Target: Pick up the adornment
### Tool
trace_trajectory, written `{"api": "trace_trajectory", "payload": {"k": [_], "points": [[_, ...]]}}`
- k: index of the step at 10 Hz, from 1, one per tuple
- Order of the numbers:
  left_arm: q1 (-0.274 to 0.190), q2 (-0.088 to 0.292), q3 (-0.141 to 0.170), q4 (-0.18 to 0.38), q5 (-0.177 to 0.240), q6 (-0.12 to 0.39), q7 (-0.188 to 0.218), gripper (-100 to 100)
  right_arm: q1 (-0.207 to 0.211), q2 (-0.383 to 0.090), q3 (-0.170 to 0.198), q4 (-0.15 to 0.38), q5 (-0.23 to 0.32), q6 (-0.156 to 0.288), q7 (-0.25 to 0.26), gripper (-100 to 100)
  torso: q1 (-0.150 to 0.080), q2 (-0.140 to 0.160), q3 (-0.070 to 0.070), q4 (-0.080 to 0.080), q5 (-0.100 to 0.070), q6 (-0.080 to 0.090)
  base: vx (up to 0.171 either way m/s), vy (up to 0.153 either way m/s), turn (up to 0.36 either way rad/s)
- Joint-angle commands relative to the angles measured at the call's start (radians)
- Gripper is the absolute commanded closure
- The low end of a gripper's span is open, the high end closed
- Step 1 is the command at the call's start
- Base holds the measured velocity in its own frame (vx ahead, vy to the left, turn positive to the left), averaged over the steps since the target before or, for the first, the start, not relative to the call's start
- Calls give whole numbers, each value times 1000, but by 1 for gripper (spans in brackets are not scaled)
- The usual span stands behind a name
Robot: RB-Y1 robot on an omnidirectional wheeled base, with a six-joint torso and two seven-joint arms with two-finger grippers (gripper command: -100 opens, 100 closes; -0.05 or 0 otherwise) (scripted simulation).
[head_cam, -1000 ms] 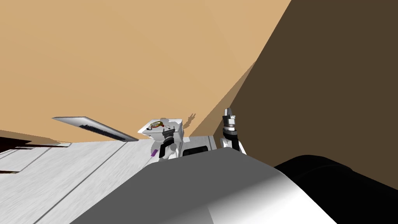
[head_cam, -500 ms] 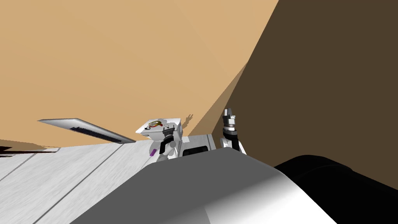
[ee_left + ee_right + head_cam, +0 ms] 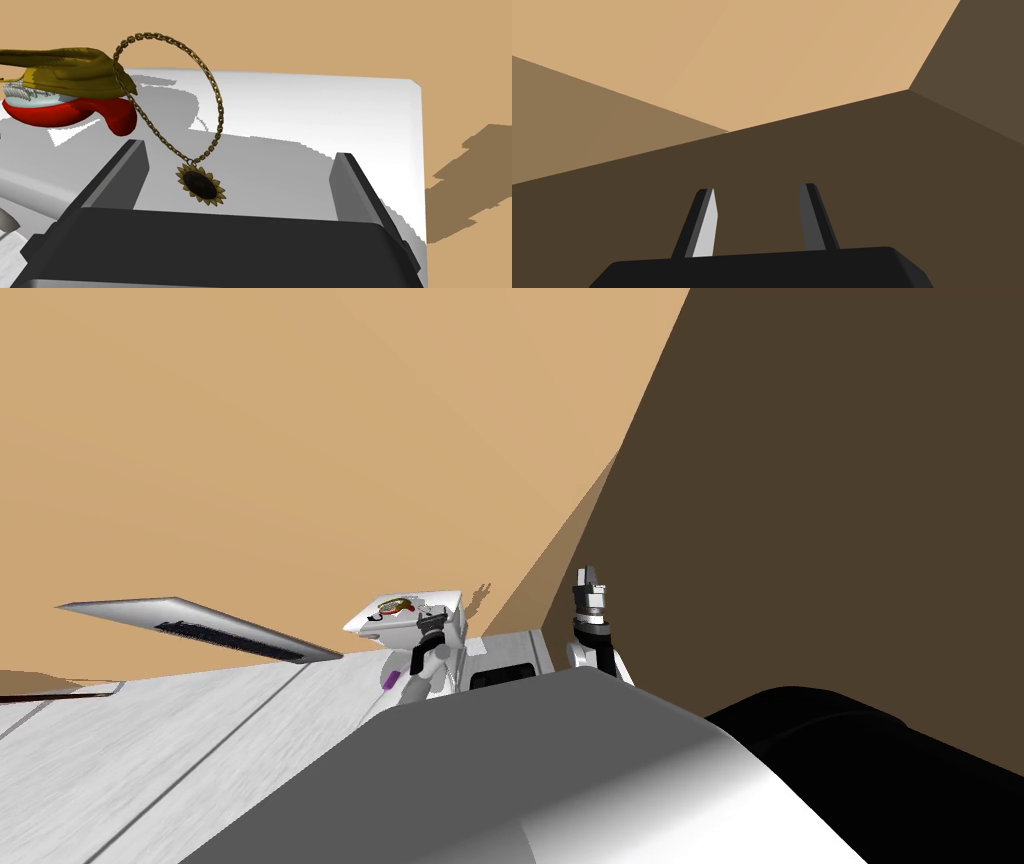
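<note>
Necklace (image 3: 200, 184) is what I am after, and it stands up on top of a white block (image 3: 325, 115). It has a thin gold chain in a big loop and a flower charm with a dark middle. The charm sits between the two fingers of my left gripper (image 3: 239, 149), closer to one finger than the other. My left fingers are spread wide and touch nothing. The chain loops away from the gripper, up past the far edge of the block.

At the far side of the loop lies a red and gold thing (image 3: 65, 95) with pale teeth. It is on the block too, and the chain runs right along its gold edge.

From my head I see the white block (image 3: 385, 636) close to the tan wall, with my left gripper (image 3: 432, 626) just above it. A small purple thing (image 3: 394, 680) lies beside the block on a white boarded surface (image 3: 180, 728). A flat grey slab (image 3: 200, 623) lies further along.

My right gripper (image 3: 758, 187) is up by the dark brown wall, well away from the block. Its fingers are apart and hold nothing. From my head it (image 3: 590, 578) points up.
</note>
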Motion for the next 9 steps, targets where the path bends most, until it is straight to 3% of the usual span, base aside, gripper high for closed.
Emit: {"api": "trace_trajectory", "payload": {"k": [1,2,3,4,6,7,8,9], "points": [[-32,20,-5,50,31,-12,0,-100,0,0,0,0,0,0,0,0,0,0,0,0,0,0,-66,-9,-81],[-72,58,-17,82,69,-34,-3,-100,0,0,0,0,0,0,0,0,0,0,0,-1,1,0,-81,-30,-133],[-86,58,-17,123,86,-34,-3,-100,0,0,0,0,0,0,0,0,0,-2,-1,0,0,1,-77,-25,-73],[-123,96,-29,151,122,-56,-7,-100,0,0,0,0,0,0,0,0,1,-4,-2,0,0,1,-94,-29,-128],[-140,96,-29,189,141,-56,-7,-100,0,0,0,0,0,0,0,0,1,-5,-3,0,1,1,-43,-15,-22],[-188,133,-41,226,186,-78,-10,-100,0,0,0,0,0,0,0,0,2,-8,-4,-1,1,1,-45,-15,-150],[-194,133,-41,260,195,-78,-10,-100,0,0,0,0,0,0,0,0,2,-8,-4,-1,1,2,-56,-17,-69],[-242,171,-53,306,231,-100,-14,-100,0,0,0,0,0,0,0,0,2,-7,-4,-1,1,1,-75,-38,-119]]}}
